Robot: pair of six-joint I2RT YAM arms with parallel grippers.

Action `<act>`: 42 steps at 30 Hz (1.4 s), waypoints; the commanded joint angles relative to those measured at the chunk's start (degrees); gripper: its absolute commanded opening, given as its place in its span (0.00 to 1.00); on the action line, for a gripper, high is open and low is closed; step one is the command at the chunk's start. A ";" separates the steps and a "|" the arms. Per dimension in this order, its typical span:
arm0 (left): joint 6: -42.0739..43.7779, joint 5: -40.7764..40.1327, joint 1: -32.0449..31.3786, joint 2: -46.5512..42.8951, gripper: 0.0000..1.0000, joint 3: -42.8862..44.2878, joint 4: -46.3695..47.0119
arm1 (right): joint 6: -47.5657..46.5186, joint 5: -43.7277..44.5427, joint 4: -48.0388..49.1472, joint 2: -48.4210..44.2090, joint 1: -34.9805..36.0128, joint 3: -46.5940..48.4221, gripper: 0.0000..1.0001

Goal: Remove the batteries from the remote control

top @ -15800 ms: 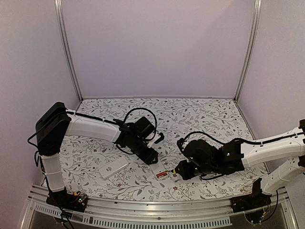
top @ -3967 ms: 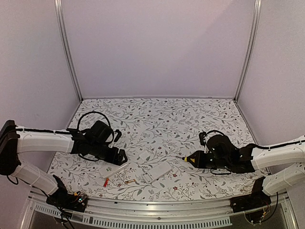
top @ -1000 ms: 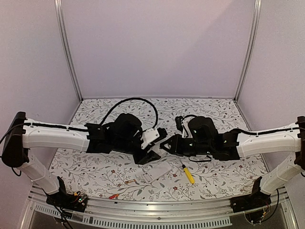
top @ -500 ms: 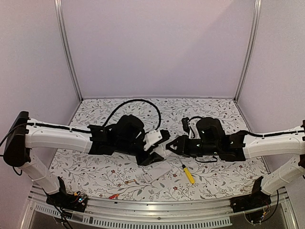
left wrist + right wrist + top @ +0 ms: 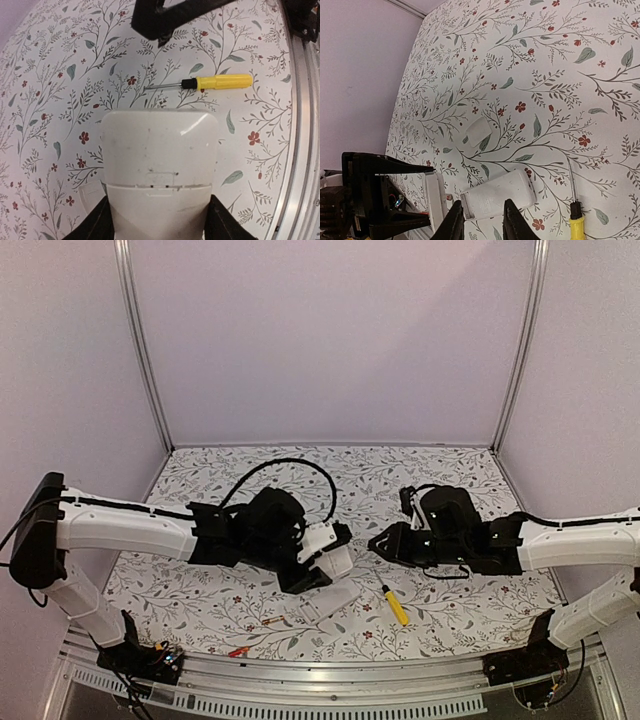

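Left tool (image 5: 159, 222) grips white remote (image 5: 159, 160) aloft; red battery (image 5: 238, 650) at front rail (image 5: 400, 672).

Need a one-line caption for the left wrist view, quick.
Left pincer grips a white remote over the floral table, yellow-handled screwdriver lying beyond.

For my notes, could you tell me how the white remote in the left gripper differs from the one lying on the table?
The held remote is clamped in the left gripper, lifted off the table; the lying remote rests flat on it, ungripped. The lying remote is nearer the yellow screwdriver than the held remote. Both are white with rounded corners.
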 commanded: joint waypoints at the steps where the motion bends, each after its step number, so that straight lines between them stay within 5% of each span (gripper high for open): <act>1: 0.24 -0.59 0.00 1.06 0.21 0.73 -0.65 | -2.94 -5.35 3.34 0.25 0.04 -0.34 0.29; 12: 0.10 -0.72 -0.24 1.39 0.20 1.24 -1.08 | -5.95 -7.65 3.94 8.45 2.98 4.74 0.56; 18: 0.10 -0.77 -0.48 1.31 0.20 1.27 -1.21 | -6.15 -9.27 4.38 12.90 4.16 7.17 0.61; 23: 0.18 -1.45 -0.48 1.08 0.20 1.11 -1.42 | -4.84 -5.17 -0.62 14.79 4.30 8.29 0.54; 27: 0.31 -2.02 -0.53 1.14 0.20 0.93 -1.42 | -3.01 1.93 -5.70 12.11 3.65 6.75 0.38; 34: 0.33 -1.77 -0.54 2.02 0.20 1.21 -1.42 | -2.77 0.17 -3.30 7.66 1.60 3.24 0.18; 42: 0.38 -4.45 -0.51 3.83 0.19 1.69 -2.10 | -3.10 -6.84 6.91 5.99 1.58 -0.39 0.24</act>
